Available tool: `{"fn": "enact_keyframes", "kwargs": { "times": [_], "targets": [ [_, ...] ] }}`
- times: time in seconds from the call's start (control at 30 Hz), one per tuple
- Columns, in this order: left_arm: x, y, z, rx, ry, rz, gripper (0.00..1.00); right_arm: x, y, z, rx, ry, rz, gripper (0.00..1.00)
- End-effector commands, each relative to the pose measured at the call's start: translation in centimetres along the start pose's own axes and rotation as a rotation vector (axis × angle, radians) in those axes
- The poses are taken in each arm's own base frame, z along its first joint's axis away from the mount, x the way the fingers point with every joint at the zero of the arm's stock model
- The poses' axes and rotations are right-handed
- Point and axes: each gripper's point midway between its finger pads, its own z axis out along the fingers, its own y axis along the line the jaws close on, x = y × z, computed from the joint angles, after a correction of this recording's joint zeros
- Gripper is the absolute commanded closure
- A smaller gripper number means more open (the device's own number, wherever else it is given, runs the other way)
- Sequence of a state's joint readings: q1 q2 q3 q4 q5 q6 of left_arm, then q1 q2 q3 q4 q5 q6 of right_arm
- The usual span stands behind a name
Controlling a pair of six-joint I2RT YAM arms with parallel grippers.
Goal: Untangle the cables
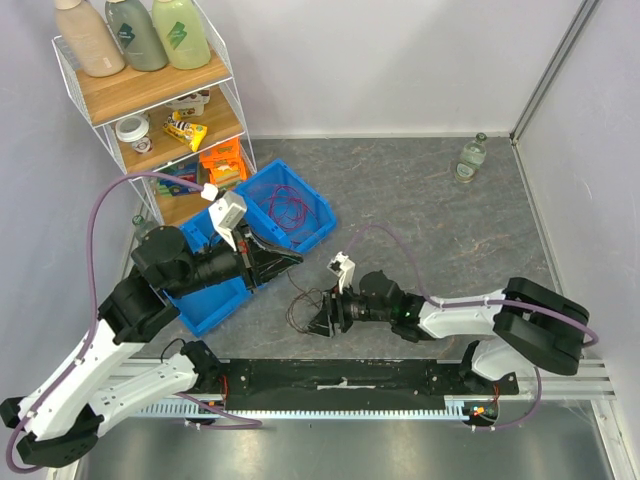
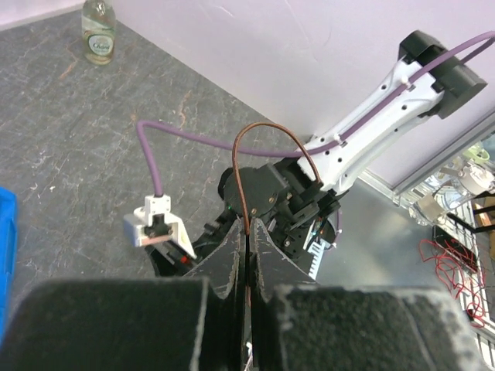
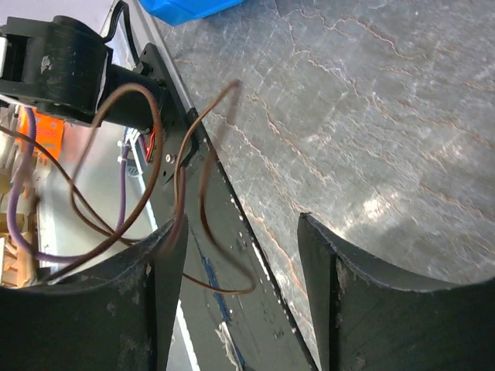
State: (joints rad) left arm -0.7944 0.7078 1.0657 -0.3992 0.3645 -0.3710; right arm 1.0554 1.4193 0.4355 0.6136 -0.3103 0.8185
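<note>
The left gripper (image 2: 246,229) had its two fingers pressed together, pinching a thin brown wire (image 2: 271,133). The wire rose out of the closed tips in a narrow arch and dropped toward the body of the other arm.

The right gripper (image 3: 240,224) had its fingers spread, with bare table (image 3: 371,116) showing through the gap. Loops of the same brown wire hung around one finger (image 3: 166,263) and crossed its tip. The pictures did not show whether the wire touched that finger or only passed in front of it. A loop of the wire lay between the two fingers.

From above, the blue bin (image 1: 322,228) sat on the table with a loose bunch of purple and red cables (image 1: 290,205) lying inside it. The left gripper hovered just beside the bin's near corner. The right gripper was a little further out from that corner, facing the left one, and the dark wire hung loosely between them over the table. A wire shelf (image 1: 150,95) stood just behind the bin on its left. A small glass bottle (image 1: 470,158) stood well away to its right, near the far wall.
</note>
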Motion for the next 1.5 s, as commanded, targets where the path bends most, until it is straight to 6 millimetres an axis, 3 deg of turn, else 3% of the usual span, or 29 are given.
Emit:
{"fn": "enact_keyframes", "kwargs": {
  "times": [0.0,0.07,0.13,0.23,0.33,0.43,0.57,0.77,0.97,1.13,1.33,1.47],
  "targets": [
    [-2.8,-2.6,-1.1,0.078,-0.075,0.0,0.98,-3.0,1.1,2.2,0.014,-0.105,-0.055,0.34],
    [-3.3,-3.1,-1.4,0.099,-0.088,-0.002,0.98,-3.8,0.9,3.0,0.039,-0.139,-0.049,0.35],
    [-3.7,-3.4,-1.7,0.104,-0.099,0.004,0.98,-4.7,0.8,3.6,0.059,-0.162,-0.05,0.47],
    [-4.5,-3.7,-2.4,0.097,-0.12,0.02,0.98,-5.4,-2.1,3.5,0.232,-0.185,-0.037,0.59],
    [-5.4,-4.4,-3.5,0.101,-0.148,0.041,0.98,-6.0,-6.7,1.4,0.503,-0.219,-0.029,0.61],
    [-6.2,-4.9,-4.6,0.104,-0.184,0.061,0.98,-6.9,-8.1,-0.5,0.576,-0.268,-0.038,0.66],
    [-7.5,-5.5,-6.2,0.091,-0.221,0.108,0.98,-7.7,-10.9,-3.7,0.776,-0.304,-0.045,0.82],
    [-12.0,-5.9,-11.6,-0.046,-0.372,0.231,0.98,-8.5,-15.8,-11.2,1.106,-0.349,-0.06,0.81],
    [-14.4,-4.9,-16.8,-0.213,-0.491,0.284,0.98,-10.6,-17.8,-16.6,1.212,-0.419,-0.035,0.85],
    [-15.7,-3.9,-20.5,-0.354,-0.537,0.296,0.98,-11.5,-19.0,-19.6,1.283,-0.437,-0.015,0.86],
    [-16.3,-3.8,-22.9,-0.414,-0.566,0.325,0.98,-11.8,-19.8,-21.0,1.316,-0.443,-0.003,0.86],
    [-17.2,-3.6,-25.7,-0.488,-0.607,0.351,0.98,-11.5,-20.5,-22.0,1.332,-0.441,0.025,0.8]
  ]
}}
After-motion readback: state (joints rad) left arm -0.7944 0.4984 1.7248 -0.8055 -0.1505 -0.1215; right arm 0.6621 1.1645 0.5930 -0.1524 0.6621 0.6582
